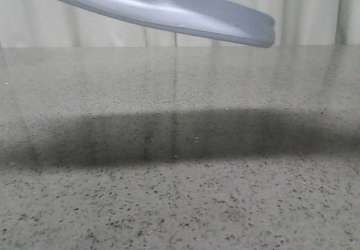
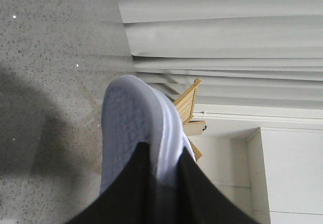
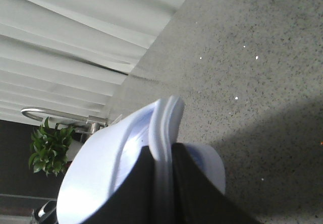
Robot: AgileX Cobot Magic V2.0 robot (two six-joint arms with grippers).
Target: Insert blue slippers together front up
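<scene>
The blue slippers [image 1: 169,8], pressed together as a pair, hang above the speckled bench [image 1: 180,205], long axis running nearly level across the front view and dipping toward the right. The left end effector [image 2: 161,183] is clamped on one end, the right end effector [image 3: 162,188] on the other.

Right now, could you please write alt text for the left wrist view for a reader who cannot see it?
The left end effector grips a pale blue slipper by its edge, a smooth, plain surface facing the camera, above a speckled grey table. Behind are white curtains and a small wooden rack.
</scene>
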